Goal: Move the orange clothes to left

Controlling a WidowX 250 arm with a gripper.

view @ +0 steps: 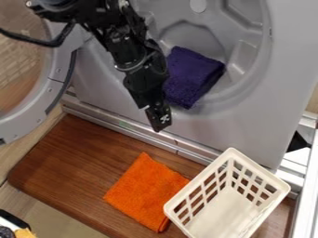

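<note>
The orange cloth lies flat on the brown wooden desk, just left of the white basket; the black gripper hangs on the far side of the cloth (I cannot tell if it is open or closed); a purple cloth sits in the big grey hollow

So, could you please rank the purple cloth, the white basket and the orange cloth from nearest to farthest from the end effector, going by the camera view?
From the end effector:
1. Purple cloth, just above and to its right in the view.
2. Orange cloth, below it, at lower middle.
3. White basket, at lower right.
</note>
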